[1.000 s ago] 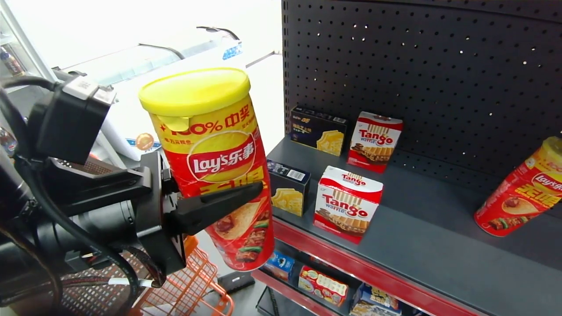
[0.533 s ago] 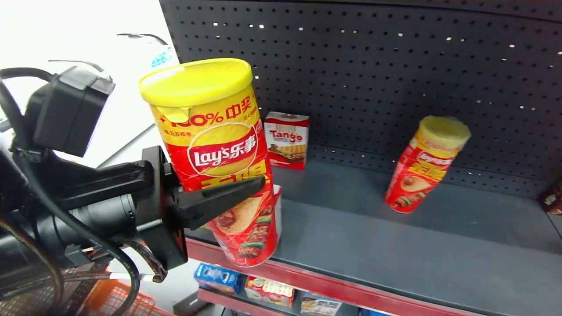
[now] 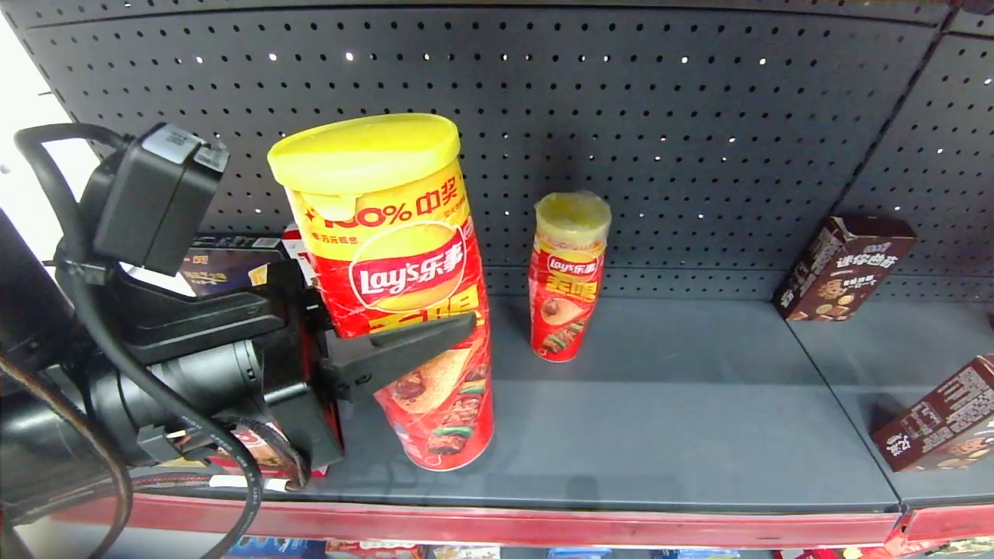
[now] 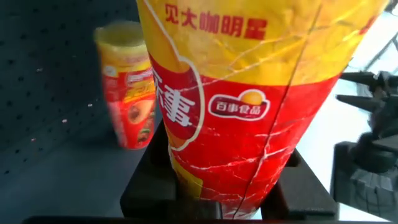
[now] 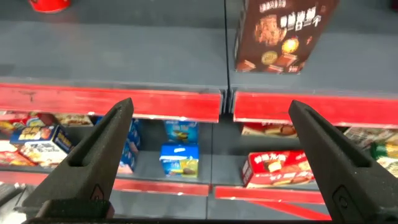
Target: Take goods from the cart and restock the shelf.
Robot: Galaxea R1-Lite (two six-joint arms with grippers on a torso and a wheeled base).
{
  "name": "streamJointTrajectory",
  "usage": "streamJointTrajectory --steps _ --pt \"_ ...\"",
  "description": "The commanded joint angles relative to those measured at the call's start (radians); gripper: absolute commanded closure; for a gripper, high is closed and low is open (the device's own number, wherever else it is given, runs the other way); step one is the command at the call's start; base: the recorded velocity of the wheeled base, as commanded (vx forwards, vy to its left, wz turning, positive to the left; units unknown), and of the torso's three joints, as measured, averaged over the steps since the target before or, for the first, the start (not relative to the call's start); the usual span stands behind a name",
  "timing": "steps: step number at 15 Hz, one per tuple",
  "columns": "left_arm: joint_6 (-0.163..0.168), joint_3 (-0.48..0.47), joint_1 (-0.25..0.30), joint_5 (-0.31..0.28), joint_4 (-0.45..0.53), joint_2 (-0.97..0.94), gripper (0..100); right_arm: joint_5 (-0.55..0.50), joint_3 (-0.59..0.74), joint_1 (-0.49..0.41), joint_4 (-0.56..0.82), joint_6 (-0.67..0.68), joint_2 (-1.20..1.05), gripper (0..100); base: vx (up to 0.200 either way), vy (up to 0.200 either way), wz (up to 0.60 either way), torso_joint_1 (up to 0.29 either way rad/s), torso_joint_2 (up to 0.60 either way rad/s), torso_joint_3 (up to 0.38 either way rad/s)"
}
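One grey shelf [image 3: 660, 411], pegboard [image 3: 699, 116] behind; left claw [image 3: 423, 322] grips chip can [image 3: 388, 233], right claw [image 5: 211, 106] spread wide.

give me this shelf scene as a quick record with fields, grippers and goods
left gripper: shut on held chip can
held chip can: upright, yellow lid, over shelf front; contact unclear
second chip can: standing on shelf by pegboard, apart from held one
brown boxes: two, right side of shelf
right gripper: open, empty
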Motion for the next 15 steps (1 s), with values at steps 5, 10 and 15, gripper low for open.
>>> streamJointTrajectory --steps 5,10,15 --pt "-0.002 0.006 0.006 -0.002 0.002 0.004 100 0.000 0.000 0.002 0.001 0.001 0.002 0 0.000 0.000 0.00 0.000 0.00 0.000" --pt "-0.002 0.044 0.009 -0.004 -0.007 0.001 100 0.000 0.000 0.002 0.001 0.001 0.002 0 0.000 0.000 -0.24 0.001 0.00 0.001" --pt "0.000 0.063 0.026 -0.002 -0.013 -0.001 100 0.000 0.000 0.002 0.001 0.001 0.002 0 0.000 0.000 0.00 0.000 0.00 0.000"
